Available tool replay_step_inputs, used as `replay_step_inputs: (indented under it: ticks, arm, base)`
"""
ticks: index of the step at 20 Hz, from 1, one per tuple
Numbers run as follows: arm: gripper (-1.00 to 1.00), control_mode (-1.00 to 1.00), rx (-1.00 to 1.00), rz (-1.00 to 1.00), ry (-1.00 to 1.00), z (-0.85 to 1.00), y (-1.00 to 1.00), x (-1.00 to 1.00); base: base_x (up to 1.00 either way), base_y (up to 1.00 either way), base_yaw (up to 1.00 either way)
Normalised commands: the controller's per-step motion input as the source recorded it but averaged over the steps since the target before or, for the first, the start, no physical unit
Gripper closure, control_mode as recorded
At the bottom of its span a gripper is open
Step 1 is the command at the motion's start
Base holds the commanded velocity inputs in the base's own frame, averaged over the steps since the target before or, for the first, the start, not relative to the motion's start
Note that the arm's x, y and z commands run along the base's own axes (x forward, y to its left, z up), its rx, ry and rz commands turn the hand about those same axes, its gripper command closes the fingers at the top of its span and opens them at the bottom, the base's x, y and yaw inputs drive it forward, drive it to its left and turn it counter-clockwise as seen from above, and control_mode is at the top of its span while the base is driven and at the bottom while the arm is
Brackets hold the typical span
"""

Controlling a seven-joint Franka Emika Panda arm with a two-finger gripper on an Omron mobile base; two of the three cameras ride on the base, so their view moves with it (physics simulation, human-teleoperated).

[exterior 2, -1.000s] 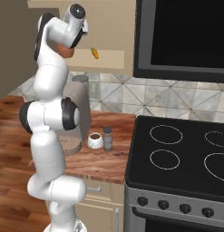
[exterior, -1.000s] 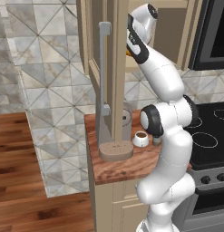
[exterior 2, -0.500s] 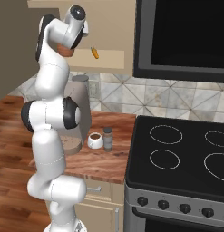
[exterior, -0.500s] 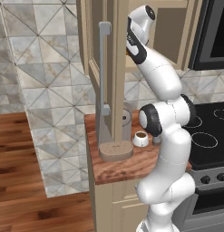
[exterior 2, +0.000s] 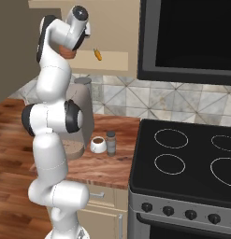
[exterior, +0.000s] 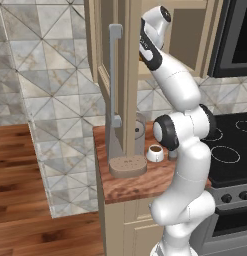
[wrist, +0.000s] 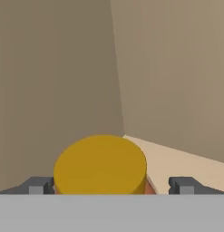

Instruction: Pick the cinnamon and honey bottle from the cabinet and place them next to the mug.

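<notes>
The honey bottle (wrist: 100, 165) stands on the cabinet (exterior: 126, 30) shelf, and its yellow cap fills the lower middle of the hand view. My gripper (wrist: 111, 186) is open, with one fingertip on each side of the cap and not touching it. In the right base view the hand sits over the bottle's amber body (exterior 2: 65, 50). Down on the counter, the cinnamon (exterior 2: 111, 143) stands upright right beside the white mug (exterior 2: 98, 145) (exterior: 155, 153).
The cabinet door with its long grey handle (exterior: 113, 75) hangs open left of the arm. A thin orange pointed thing (exterior 2: 97, 54) lies on the shelf. A grey cylinder (exterior: 139, 132) and a brown speckled base (exterior: 127, 165) stand by the mug. The stove (exterior 2: 182, 158) is to the right.
The hand has shifted only slightly inside the cabinet. The jaws stay open, and the things on the counter have not moved.
</notes>
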Motion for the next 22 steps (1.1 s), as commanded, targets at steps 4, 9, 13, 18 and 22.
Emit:
replay_step_inputs:
  ticks: [4, 9, 13, 18, 22]
  arm:
    - [-1.00, -1.00, 0.02, 0.06, 0.02, 0.00, 0.08, 0.00]
    - [-1.00, -1.00, 0.02, 0.02, 0.01, 0.00, 0.02, 0.00]
    - [-1.00, -1.00, 0.00, 0.04, 0.00, 0.00, 0.04, 0.00]
    - [-1.00, -1.00, 0.00, 0.04, 0.00, 0.00, 0.00, 0.00]
    - [-1.00, -1.00, 0.00, 0.00, 0.00, 0.00, 0.00, 0.00]
  base:
    - [0.00, 0.00, 0.00]
    - [0.00, 0.00, 0.00]
    - [0.00, 0.00, 0.00]
    - [0.00, 0.00, 0.00]
    - [0.00, 0.00, 0.00]
